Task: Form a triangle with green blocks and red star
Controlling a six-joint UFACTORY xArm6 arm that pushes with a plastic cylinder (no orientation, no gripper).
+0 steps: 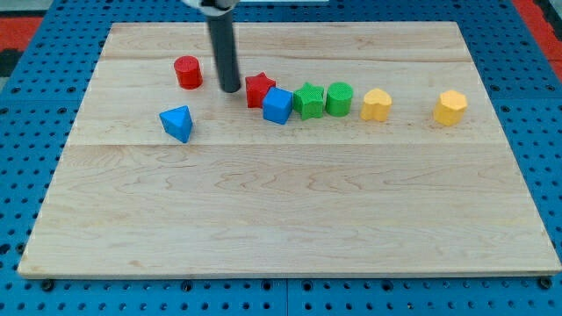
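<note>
The red star (258, 88) lies near the view's top centre, touching the blue cube (277, 105) at its lower right. The green star (308, 100) sits just right of the blue cube, and the green cylinder (339, 98) touches the green star's right side. These blocks form a rough row. My tip (230, 89) stands just left of the red star, between it and the red cylinder (187, 71), very close to the star.
A blue triangular block (177, 123) lies below the red cylinder. A yellow heart-like block (377, 104) sits right of the green cylinder, and a yellow hexagonal block (450, 107) lies further right. The wooden board (290, 219) rests on a blue pegboard.
</note>
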